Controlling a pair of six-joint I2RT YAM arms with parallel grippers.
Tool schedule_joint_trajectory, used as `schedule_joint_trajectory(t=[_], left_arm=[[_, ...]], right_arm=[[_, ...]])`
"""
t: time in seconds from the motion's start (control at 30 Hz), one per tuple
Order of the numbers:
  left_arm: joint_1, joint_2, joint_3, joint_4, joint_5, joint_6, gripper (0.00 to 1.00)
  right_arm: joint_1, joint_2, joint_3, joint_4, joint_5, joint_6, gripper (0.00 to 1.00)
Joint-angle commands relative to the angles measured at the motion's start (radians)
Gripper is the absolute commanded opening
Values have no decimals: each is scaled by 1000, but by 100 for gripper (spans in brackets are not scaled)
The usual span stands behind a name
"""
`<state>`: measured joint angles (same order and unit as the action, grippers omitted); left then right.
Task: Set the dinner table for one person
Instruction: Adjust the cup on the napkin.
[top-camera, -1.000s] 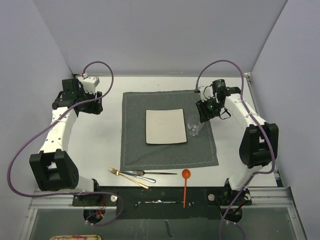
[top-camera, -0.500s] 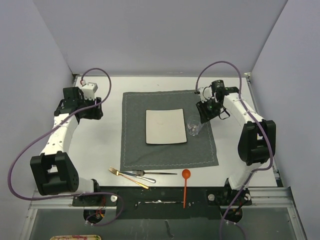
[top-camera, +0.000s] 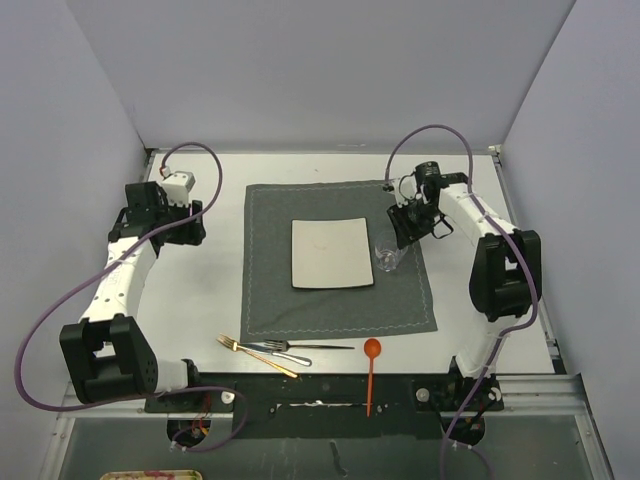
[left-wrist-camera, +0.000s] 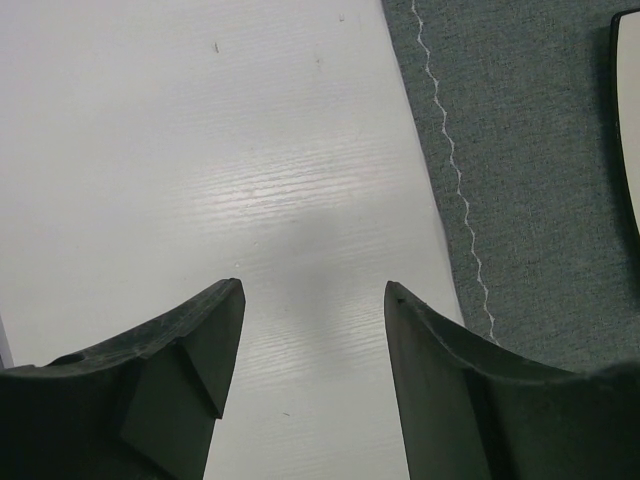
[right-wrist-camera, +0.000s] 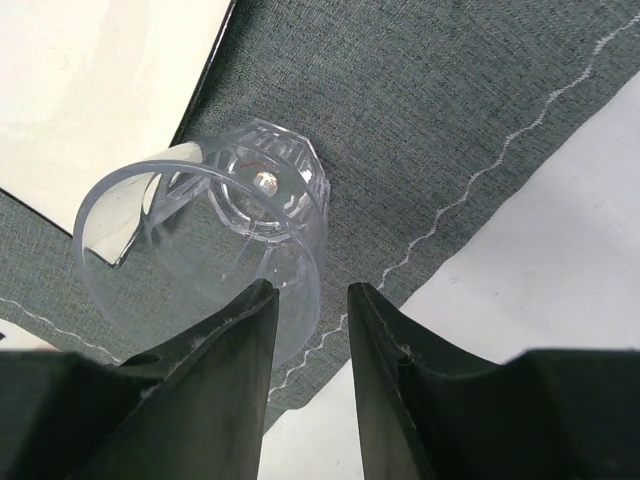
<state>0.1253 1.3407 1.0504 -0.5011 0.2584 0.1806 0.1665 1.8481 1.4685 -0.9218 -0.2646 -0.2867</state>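
- Dinner table (top-camera: 200, 290): white tabletop, spanning the whole work area beneath both of my arms; it bears everything listed below.
- Placemat (top-camera: 340, 305): dark grey with pale stitching, flat at the table's centre.
- Plate (top-camera: 331, 252): square, off-white, on the middle of the placemat.
- Left claw (left-wrist-camera: 312, 290): released, jaws wide apart with nothing between them, above bare table just beside the placemat's left edge.
- Right claw (right-wrist-camera: 308, 288): released, jaws only narrowly apart and clamping nothing, above the placemat's right part, close to the glass.
- Orange spoon (top-camera: 371, 370): bowl on the table just near of the placemat, handle reaching over the dark base rail.
- Gold fork (top-camera: 255, 355) and silver cutlery (top-camera: 300, 347): touching in a loose cluster on the table, left of the spoon.
- Glass (top-camera: 388, 257): clear, upright on the placemat, just beside the plate's right edge.
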Motion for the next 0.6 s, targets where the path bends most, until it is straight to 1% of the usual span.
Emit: schedule_joint_trajectory(t=[0.0, 0.1, 0.17, 0.2, 0.3, 0.37, 0.57], left_arm=[[6, -52, -2, 69, 7, 5, 57], [6, -51, -9, 73, 15, 3, 57], [7, -48, -11, 72, 16, 5, 57], [7, -46, -12, 72, 18, 5, 57], [7, -49, -18, 71, 21, 7, 57], [6, -53, -29, 81, 19, 12, 57], [7, -36, -32, 85, 22, 19, 56]], right_arm=[[10, -1, 49, -3, 2, 4, 35], [11, 7, 50, 1, 7, 3, 34], [12, 15, 52, 1, 5, 4, 30], [14, 19, 52, 4, 5, 2, 26], [15, 37, 60, -1, 1, -3, 8], [17, 47, 71, -6, -2, -6, 0], [35, 47, 109, -8, 14, -22, 0]])
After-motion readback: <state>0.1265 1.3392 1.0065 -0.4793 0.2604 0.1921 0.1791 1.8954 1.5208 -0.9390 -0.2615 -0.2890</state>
